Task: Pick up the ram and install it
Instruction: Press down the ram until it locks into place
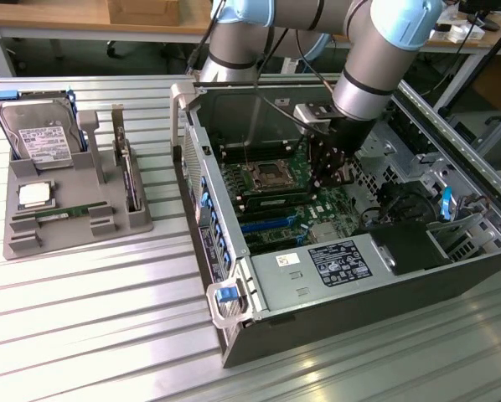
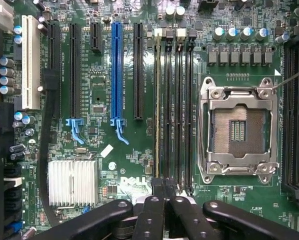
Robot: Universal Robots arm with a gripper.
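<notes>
On a ribbed metal table (image 1: 83, 318) stands an open computer case (image 1: 351, 276). The gripper (image 2: 164, 192) hangs over the motherboard (image 2: 99, 80), jaws together, memory slots (image 2: 175, 110) directly beneath them.

tool (image 1: 333, 177) inside case (image 1: 451, 260), tray (image 1: 33, 239) beside

Silver arm (image 1: 376, 59) with pale-blue joint caps, black cables, black screw-studded tool (image 2: 164, 192).
</notes>
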